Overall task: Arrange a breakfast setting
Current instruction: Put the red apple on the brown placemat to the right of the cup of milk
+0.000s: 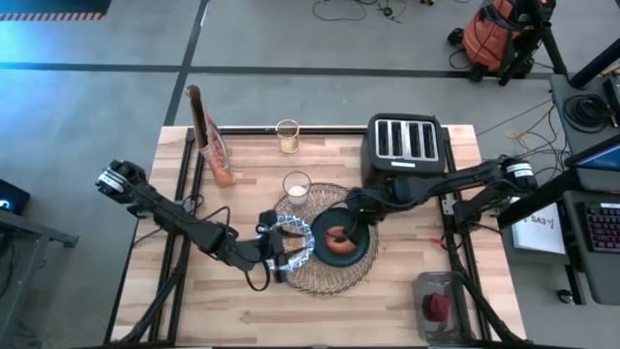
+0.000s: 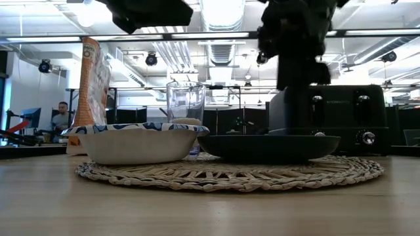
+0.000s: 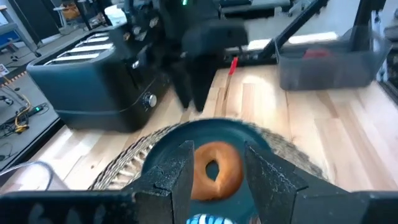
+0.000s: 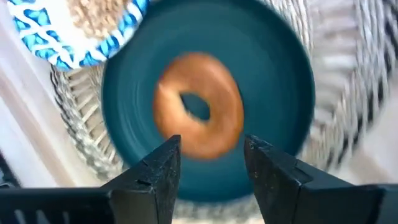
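A round woven placemat point(image 1: 325, 271) lies mid-table. On it rest a dark teal plate point(image 1: 360, 248) with a browned bagel point(image 4: 199, 112) lying flat, a blue-and-white bowl point(image 2: 138, 141) with tan cereal inside, and a clear glass point(image 1: 296, 188). My right gripper point(image 4: 211, 146) hangs open above the bagel, its fingers pointing steeply down and clear of it. Above the bowl hovers my left gripper point(image 3: 217, 152), open and nearly level, facing the plate. A small red fruit point(image 1: 439, 304) sits in a clear container point(image 1: 441, 291) at the near right.
A black four-slot toaster point(image 1: 405, 147) stands at the far right, just behind the placemat. At the far left a cereal bag point(image 1: 208, 136) stands upright, and a small glass jar point(image 1: 287, 135) sits near the far edge. Bare wood lies along the near edge.
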